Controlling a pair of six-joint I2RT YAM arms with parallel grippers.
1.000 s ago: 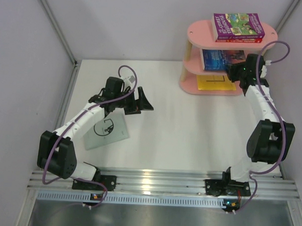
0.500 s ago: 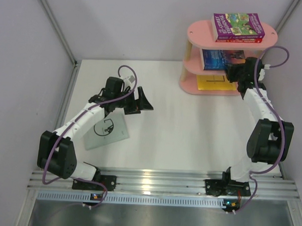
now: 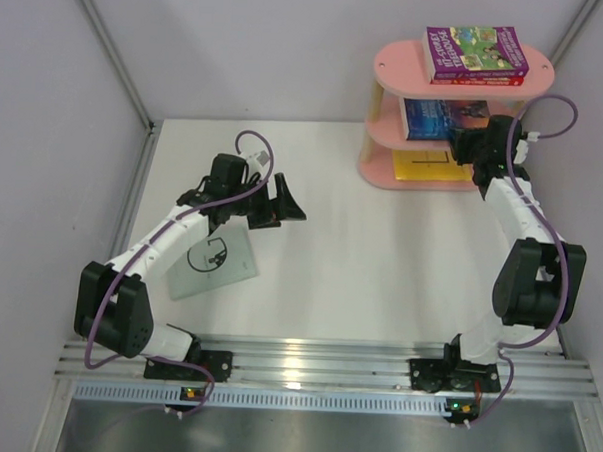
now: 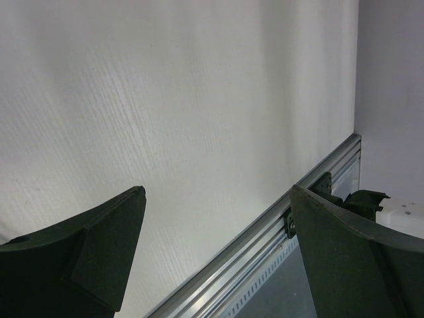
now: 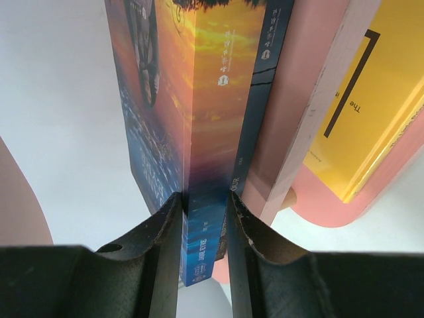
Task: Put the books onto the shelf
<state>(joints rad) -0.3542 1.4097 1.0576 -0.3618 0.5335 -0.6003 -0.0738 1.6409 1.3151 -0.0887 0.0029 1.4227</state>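
Open tabletop (image 3: pixel 381 249) between pale book (image 3: pixel 220 265) under left arm (image 3: pixel 156 245) and pink shelf (image 3: pixel 393 75) at far right corner.

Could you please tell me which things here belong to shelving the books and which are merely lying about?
Job: pink shelf; purple-green book and red book on its top tier; blue-orange book in the right pincer at the middle tier; yellow book on the bottom tier; pale emblem book on the table.
Lying about: purple cables; aluminium rail.

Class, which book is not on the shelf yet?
The pale grey-green book with the black emblem: it lies on the table, while the others sit on the pink shelf.
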